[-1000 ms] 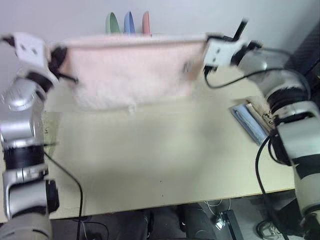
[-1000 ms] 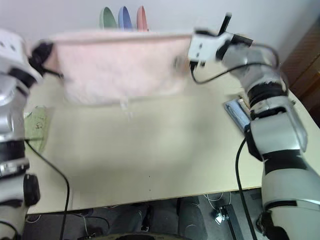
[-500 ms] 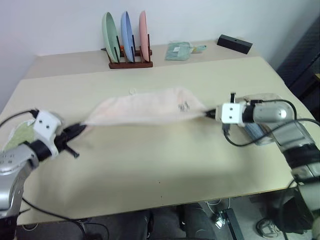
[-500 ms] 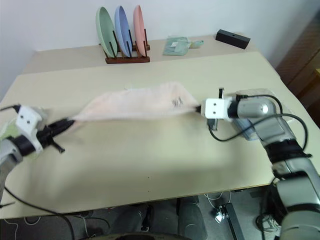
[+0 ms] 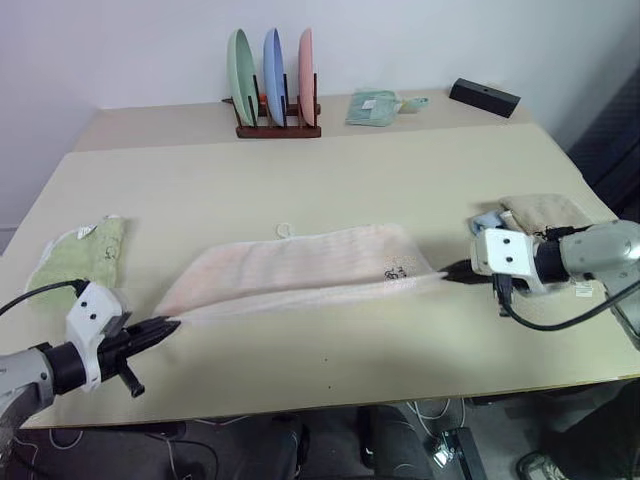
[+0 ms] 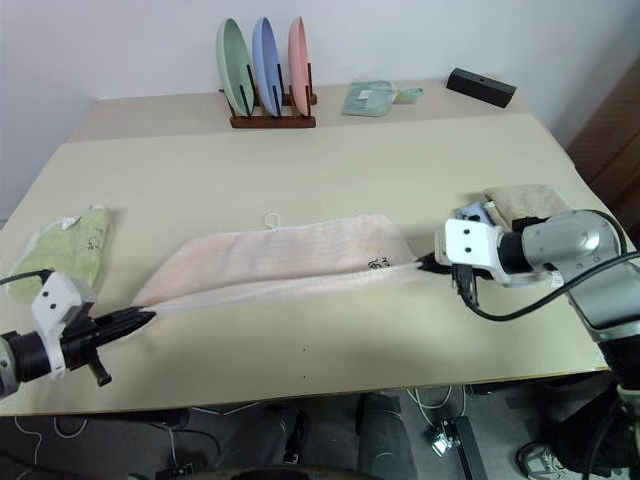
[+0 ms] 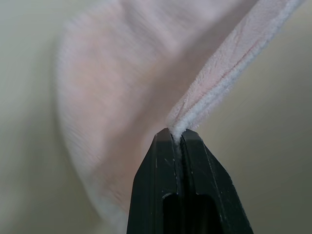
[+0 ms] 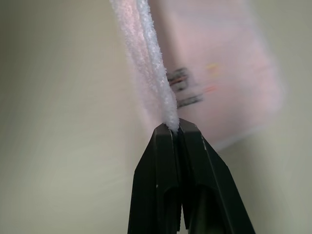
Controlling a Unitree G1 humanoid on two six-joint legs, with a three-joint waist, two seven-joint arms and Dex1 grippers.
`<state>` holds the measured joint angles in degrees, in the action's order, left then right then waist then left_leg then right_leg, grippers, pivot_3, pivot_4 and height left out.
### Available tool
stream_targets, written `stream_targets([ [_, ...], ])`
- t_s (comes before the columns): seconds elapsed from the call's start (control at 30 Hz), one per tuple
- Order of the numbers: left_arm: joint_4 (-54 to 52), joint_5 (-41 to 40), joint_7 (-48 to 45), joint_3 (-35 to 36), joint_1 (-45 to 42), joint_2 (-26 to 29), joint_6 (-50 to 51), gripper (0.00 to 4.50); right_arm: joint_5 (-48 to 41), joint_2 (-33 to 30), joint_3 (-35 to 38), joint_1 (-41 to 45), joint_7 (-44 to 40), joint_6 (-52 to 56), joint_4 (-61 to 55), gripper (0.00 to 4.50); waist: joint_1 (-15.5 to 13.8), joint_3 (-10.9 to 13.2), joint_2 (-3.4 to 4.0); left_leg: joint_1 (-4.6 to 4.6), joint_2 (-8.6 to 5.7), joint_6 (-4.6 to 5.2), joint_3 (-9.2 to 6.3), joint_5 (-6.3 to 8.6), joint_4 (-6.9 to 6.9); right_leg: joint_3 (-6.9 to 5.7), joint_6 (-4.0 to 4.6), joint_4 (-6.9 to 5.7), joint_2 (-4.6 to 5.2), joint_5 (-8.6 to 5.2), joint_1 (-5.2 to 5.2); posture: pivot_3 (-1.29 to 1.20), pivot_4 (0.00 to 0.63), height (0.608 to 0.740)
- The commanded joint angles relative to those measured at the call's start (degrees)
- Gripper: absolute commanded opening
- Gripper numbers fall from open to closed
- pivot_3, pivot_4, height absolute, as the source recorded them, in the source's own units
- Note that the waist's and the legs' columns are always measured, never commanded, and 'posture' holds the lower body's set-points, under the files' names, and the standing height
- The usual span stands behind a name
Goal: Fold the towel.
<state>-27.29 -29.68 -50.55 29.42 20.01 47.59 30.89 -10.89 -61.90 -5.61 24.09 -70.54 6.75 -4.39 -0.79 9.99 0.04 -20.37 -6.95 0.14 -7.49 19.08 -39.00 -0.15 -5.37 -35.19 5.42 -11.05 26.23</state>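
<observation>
Black fingers of the left tool (image 5: pixel 165 326) are pinched tight on one corner of the pale pink towel (image 5: pixel 300 270), low over the near left part of the beige surface (image 5: pixel 330 180). In the left wrist view the white-edged terry cloth rises straight out from between the closed fingertips (image 7: pixel 165 146). Opposite, the right tool (image 5: pixel 455 270) is likewise clamped shut on the towel's other near corner, over the right-centre part of the surface. Between the two tools the towel's near edge is stretched in a long line, while the far part of the cloth lies flat on the surface, doubled over on itself. A small dark embroidered mark (image 5: pixel 395 271) sits near the right tool, and a small white loop (image 5: pixel 284 231) pokes out from the far edge. Well to the left lies a light green towel (image 5: pixel 82 255); just behind the right tool lies a beige towel (image 5: pixel 545 212). At the back stands a rack of plates (image 5: pixel 275 75).
</observation>
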Motion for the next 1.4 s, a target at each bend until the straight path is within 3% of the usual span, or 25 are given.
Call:
stream_targets([
  [0.03, 1.98, 1.86, 2.90, -2.05, -4.43, -0.46, -1.11, 0.00, 4.04, 1.56, -0.45, 3.72, 1.67, -3.75, 4.05, 0.01, -0.13, 0.00, -0.01, -0.01, -0.01, -0.10, 0.00, -0.06, -0.02, 0.00, 0.00, 0.01, 0.02, 0.00, 0.00, 0.00, 0.150, 0.730],
  [0.5, 23.65, 13.66, 8.26, -14.74, -24.59, -1.95, -11.22, 0.00, 17.80, 15.64, -8.06, 22.36, 9.29, -21.93, 36.27, 0.01, 0.29, 0.00, -0.02, -0.04, -0.05, -0.29, 0.05, -0.16, -0.02, 0.03, -0.03, -0.04, 0.00, 0.06, 0.13, 0.00, 0.150, 0.730],
  [0.87, 31.34, 15.75, 11.22, -16.74, -29.44, -4.22, -11.01, 0.00, 24.43, 22.17, -10.93, 30.73, 16.24, -31.83, 54.18, 0.01, 0.71, 0.00, -0.01, -0.07, -0.08, -0.29, 0.01, -0.16, -0.01, 0.03, -0.06, -0.06, -0.01, 0.10, 0.18, 0.00, 0.150, 0.730],
  [0.93, 31.44, 14.00, 11.46, -15.29, -29.84, -5.04, -9.69, 0.61, 24.29, 22.81, -10.36, 31.43, 16.83, -31.38, 55.74, 0.00, 0.78, 0.00, -0.01, -0.07, -0.08, -0.29, 0.01, -0.16, -0.01, 0.03, -0.06, -0.06, -0.02, 0.10, 0.18, 0.00, 0.150, 0.730],
  [1.03, 30.16, 12.97, 11.11, -14.73, -29.38, -5.13, -8.57, 1.95, 24.23, 22.43, -10.06, 31.57, 16.21, -30.80, 56.03, 0.93, 0.96, 0.00, -0.01, -0.09, -0.08, -0.29, 0.00, -0.17, -0.02, 0.03, -0.07, -0.08, -0.01, 0.11, 0.19, 0.00, 0.150, 0.730],
  [1.2, 28.50, 14.35, 15.06, -12.71, -27.93, -5.80, -9.77, 4.46, 27.77, 18.83, -9.37, 30.73, 22.23, -32.09, 53.34, 3.36, 1.47, 0.00, 0.00, -0.08, -0.08, -0.29, 0.00, -0.16, -0.01, 0.04, -0.07, -0.10, -0.01, 0.10, 0.20, 0.00, 0.150, 0.730],
  [1.33, 24.70, 11.83, 17.59, -9.07, -26.47, -7.72, -9.25, 4.46, 25.18, 16.49, -5.65, 27.88, 24.38, -28.72, 47.26, 3.36, 1.47, 0.01, 0.01, -0.12, -0.08, -0.30, 0.00, -0.16, 0.00, 0.06, -0.07, -0.10, -0.01, 0.10, 0.26, 0.00, 0.150, 0.730],
  [1.4, 21.65, 9.62, 19.29, -6.29, -25.46, -9.24, -7.12, 4.46, 20.12, 14.93, -0.85, 23.33, 22.68, -21.36, 38.83, 3.36, 1.40, 0.01, 0.00, -0.11, -0.08, -0.30, 0.00, -0.16, -0.01, 0.06, -0.07, -0.10, -0.01, 0.10, 0.24, 0.00, 0.150, 0.730],
])
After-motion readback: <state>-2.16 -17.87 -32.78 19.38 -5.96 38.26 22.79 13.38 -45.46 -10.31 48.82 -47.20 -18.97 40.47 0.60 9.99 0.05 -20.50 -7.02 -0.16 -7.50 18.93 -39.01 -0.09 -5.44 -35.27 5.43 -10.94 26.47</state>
